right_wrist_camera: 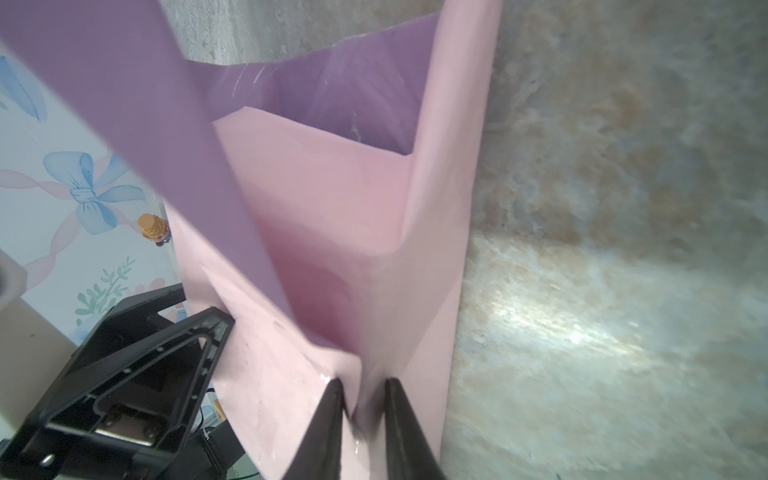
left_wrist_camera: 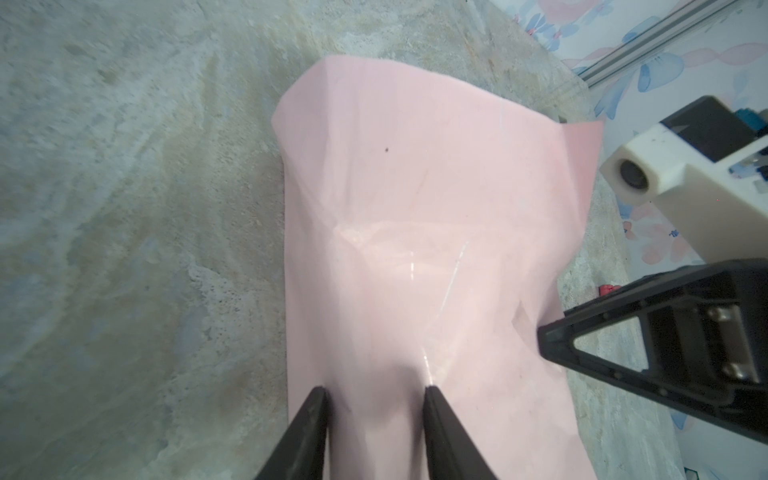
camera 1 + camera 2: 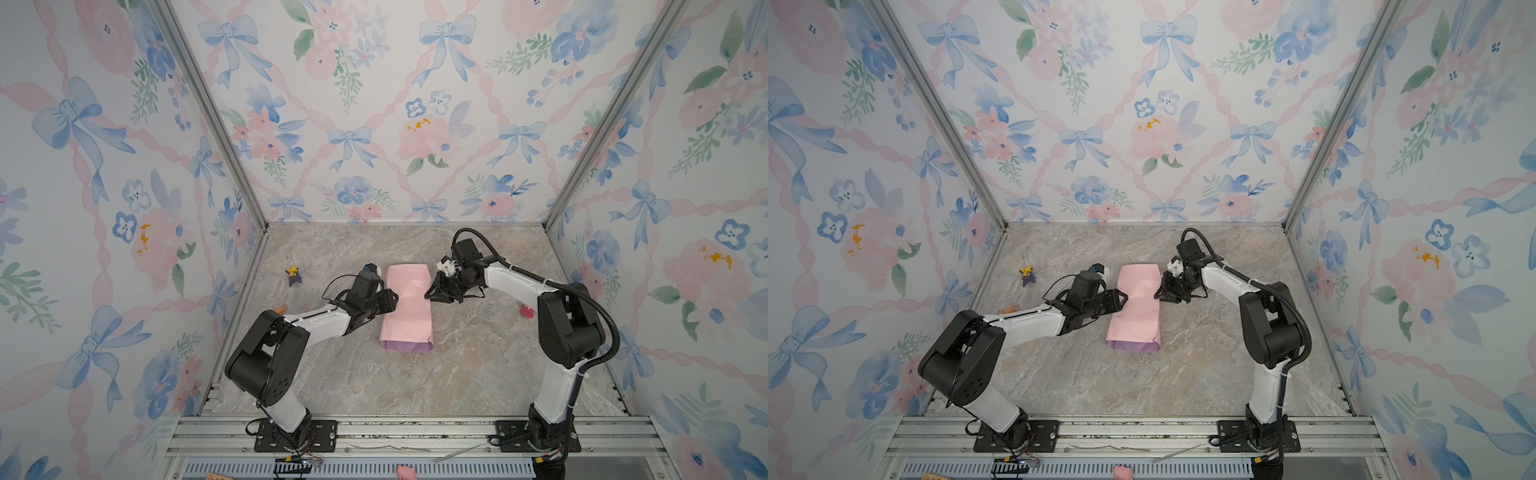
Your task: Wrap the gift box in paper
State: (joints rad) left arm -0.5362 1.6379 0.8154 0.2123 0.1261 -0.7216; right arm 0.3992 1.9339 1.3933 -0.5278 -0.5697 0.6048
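The paper (image 3: pixel 409 307) (image 3: pixel 1138 307) lies in the middle of the table, folded into a long tube with its pale pink face up. Its lilac face shows at the open front end (image 3: pixel 405 345). The gift box is hidden under it. My left gripper (image 3: pixel 395 297) (image 2: pixel 376 390) is part shut at the paper's left edge, its tips on either side of a raised pink ridge. My right gripper (image 3: pixel 428 296) (image 1: pixel 363 380) is at the right edge, its jaws drawn narrow on a raised fold of paper (image 1: pixel 332 208). A lilac flap (image 1: pixel 145 124) stands up beside it.
A small purple and yellow toy (image 3: pixel 294 276) lies at the back left and an orange one (image 3: pixel 280 309) by the left wall. There is a red piece (image 3: pixel 528 311) behind the right arm and a pink scrap (image 3: pixel 406 471) on the front rail. Patterned walls close in three sides.
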